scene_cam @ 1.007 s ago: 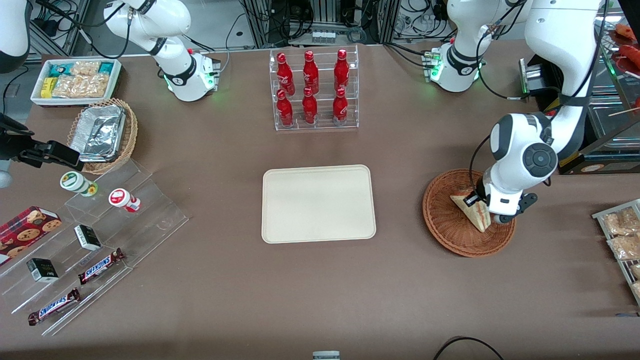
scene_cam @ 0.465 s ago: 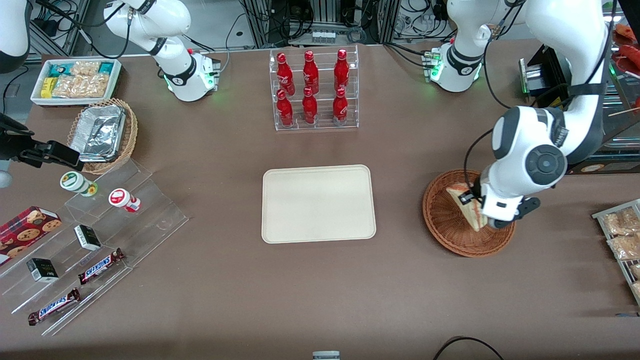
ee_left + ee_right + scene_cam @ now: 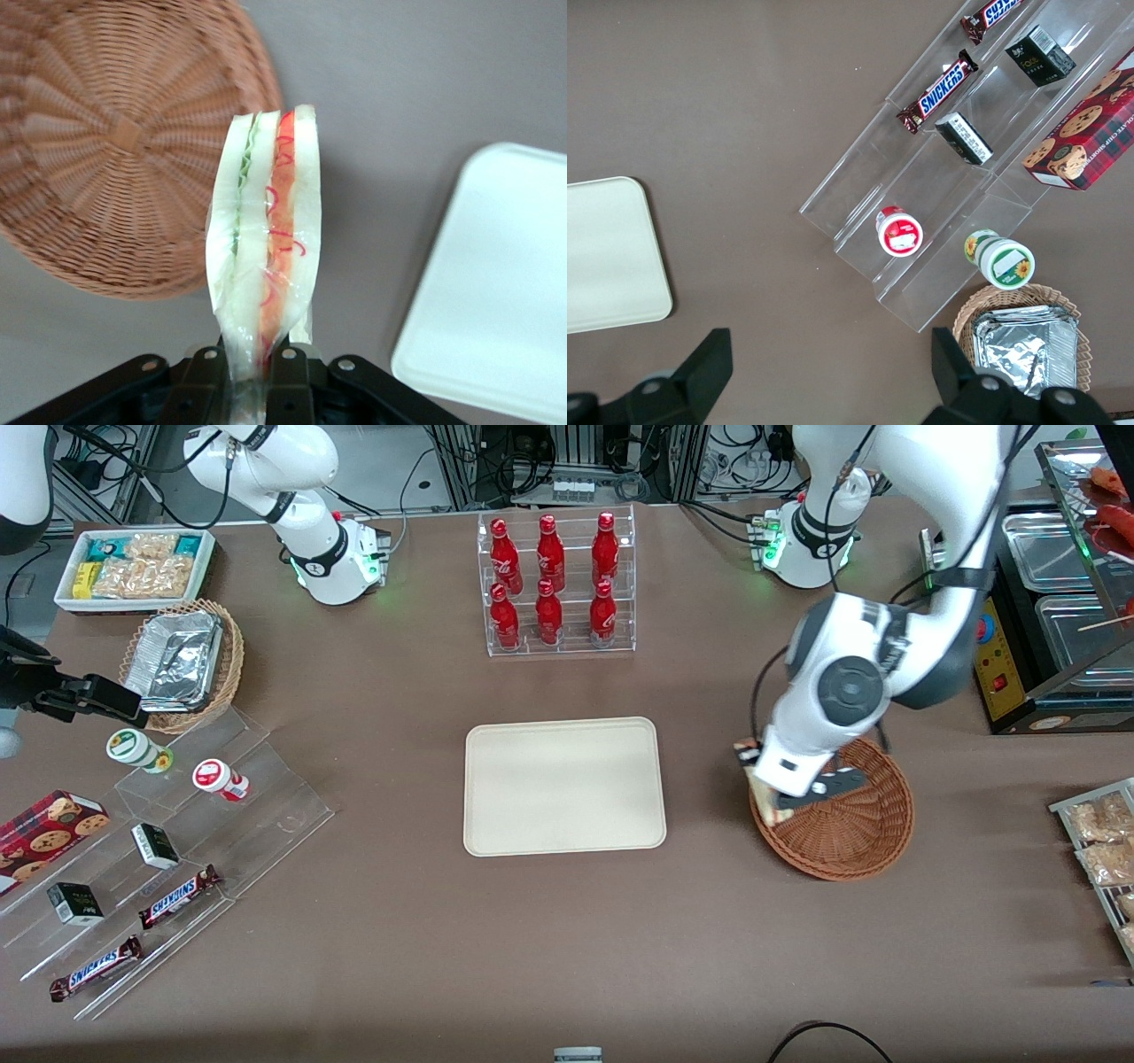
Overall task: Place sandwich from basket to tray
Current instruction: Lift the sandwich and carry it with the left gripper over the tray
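Observation:
My left gripper [image 3: 778, 799] is shut on the sandwich [image 3: 760, 779], a white-bread wedge in clear wrap with red, orange and green filling. It hangs over the rim of the reddish-brown wicker basket [image 3: 850, 841], on the side nearest the tray. In the left wrist view the sandwich [image 3: 266, 239] sticks out from between the black fingers [image 3: 204, 382] of the gripper [image 3: 251, 372]. The basket [image 3: 106, 150] shows nothing inside it, with brown table under the sandwich. The cream-white tray [image 3: 563, 785] lies bare at the table's middle, a short gap from the basket, and its corner [image 3: 496, 292] shows in the wrist view.
A clear rack of red bottles [image 3: 555, 584] stands farther from the front camera than the tray. Toward the parked arm's end are a stepped acrylic shelf [image 3: 159, 841] with snacks, a tan basket of foil containers [image 3: 182, 662] and a white snack bin [image 3: 135, 567]. Packets [image 3: 1099, 841] lie at the working arm's end.
The gripper has lifted the sandwich out of the basket's middle and carried it toward the tray, to above the basket's rim. The arm's wrist swung the same way.

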Tool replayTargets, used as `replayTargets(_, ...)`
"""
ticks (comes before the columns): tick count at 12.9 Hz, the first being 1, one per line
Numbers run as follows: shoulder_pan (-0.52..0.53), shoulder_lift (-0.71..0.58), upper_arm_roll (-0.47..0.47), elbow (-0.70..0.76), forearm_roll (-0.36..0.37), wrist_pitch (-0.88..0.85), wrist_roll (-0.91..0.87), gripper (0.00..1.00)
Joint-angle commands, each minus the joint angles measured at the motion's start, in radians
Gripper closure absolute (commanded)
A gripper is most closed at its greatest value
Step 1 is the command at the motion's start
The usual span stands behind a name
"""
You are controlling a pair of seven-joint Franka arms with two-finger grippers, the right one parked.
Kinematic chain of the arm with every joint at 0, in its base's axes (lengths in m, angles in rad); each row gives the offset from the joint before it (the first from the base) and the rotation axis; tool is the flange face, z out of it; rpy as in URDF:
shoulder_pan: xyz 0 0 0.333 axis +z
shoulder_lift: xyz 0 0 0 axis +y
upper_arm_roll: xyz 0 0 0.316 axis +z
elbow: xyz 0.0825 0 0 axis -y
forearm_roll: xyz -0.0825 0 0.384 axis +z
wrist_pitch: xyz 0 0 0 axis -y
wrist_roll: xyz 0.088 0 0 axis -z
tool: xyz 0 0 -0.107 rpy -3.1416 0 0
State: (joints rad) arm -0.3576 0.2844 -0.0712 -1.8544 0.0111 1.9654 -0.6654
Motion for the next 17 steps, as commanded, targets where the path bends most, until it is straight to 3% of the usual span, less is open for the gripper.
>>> replayTargets(1, -0.105, 0.109, 0.013, 0.133, -0.023, -0.016, 0.003, 1.0)
replayTargets(9, -0.351, 0.347, 0.013, 0.366, -0.043, 0.088, -0.192, 1.0)
replayTargets(17, -0.437, 0.478, 0.016, 0.483, -0.037, 0.148, -0.306, 1.0)
